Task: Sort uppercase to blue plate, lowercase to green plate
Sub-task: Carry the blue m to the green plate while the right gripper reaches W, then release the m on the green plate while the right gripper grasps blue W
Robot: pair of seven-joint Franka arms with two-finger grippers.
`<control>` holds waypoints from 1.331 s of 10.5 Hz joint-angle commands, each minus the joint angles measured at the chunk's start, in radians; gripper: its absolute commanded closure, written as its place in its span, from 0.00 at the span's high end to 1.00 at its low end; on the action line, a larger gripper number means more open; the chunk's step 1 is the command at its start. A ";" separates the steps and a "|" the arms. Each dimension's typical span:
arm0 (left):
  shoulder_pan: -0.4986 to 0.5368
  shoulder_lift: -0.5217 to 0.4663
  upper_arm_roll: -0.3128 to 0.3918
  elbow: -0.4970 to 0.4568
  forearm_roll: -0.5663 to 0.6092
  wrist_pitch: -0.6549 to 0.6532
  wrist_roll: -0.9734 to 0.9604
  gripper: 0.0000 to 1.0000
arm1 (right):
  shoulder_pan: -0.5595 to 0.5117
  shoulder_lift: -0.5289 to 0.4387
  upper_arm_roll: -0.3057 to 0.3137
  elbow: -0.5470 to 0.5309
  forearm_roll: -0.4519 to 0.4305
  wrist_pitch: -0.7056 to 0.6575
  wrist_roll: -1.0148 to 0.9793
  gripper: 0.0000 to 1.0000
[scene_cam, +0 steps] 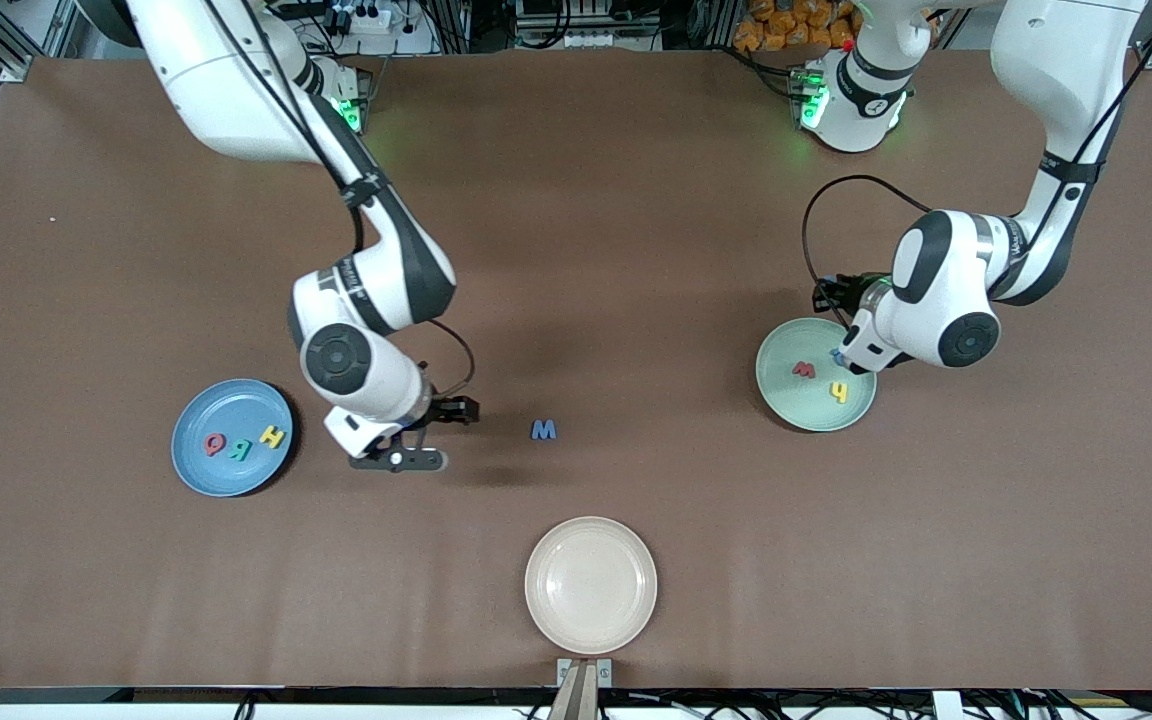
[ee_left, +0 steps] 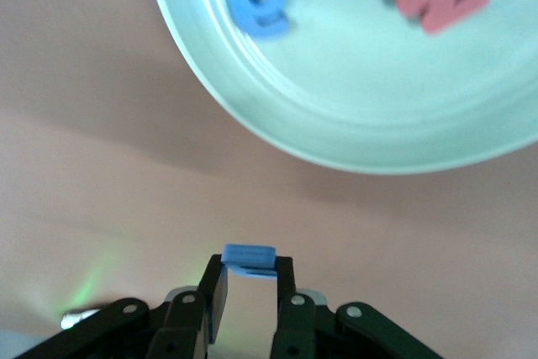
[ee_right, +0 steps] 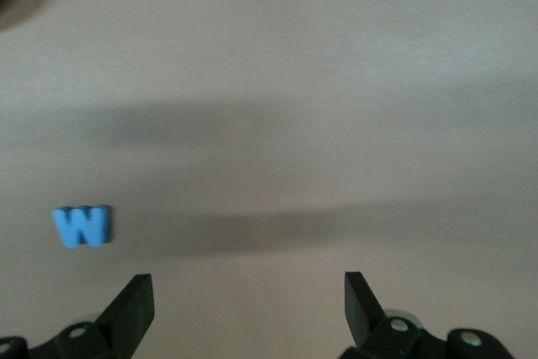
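Jaws of the left gripper point(ee_left: 250, 292) pinch a small blue letter point(ee_left: 250, 260), probably the m, just short of the green plate point(ee_left: 353, 136); carry it over the rim before releasing. Right gripper point(ee_right: 248, 308) jaws gape, blue W point(ee_right: 81, 226) just beside them on the desk.

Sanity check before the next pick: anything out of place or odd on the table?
Nothing spilled or damaged. One blue W lies alone on the bare table, between the blue plate and green plate, not yet sorted. The cream plate holds nothing.
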 commanded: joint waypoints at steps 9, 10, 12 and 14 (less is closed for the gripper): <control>-0.001 0.016 0.000 0.024 0.022 0.224 0.060 0.19 | 0.157 0.316 0.002 0.361 0.008 0.059 0.187 1.00; -0.001 0.016 0.000 0.024 0.022 0.236 0.060 0.20 | 0.158 0.316 0.002 0.358 0.005 0.057 0.185 1.00; -0.003 0.014 0.000 0.028 0.016 0.237 0.060 0.20 | 0.157 0.325 0.001 0.358 -0.012 0.057 0.183 1.00; -0.004 0.016 0.000 0.035 0.013 0.243 0.057 0.27 | 0.158 0.329 -0.001 0.358 -0.014 0.053 0.185 1.00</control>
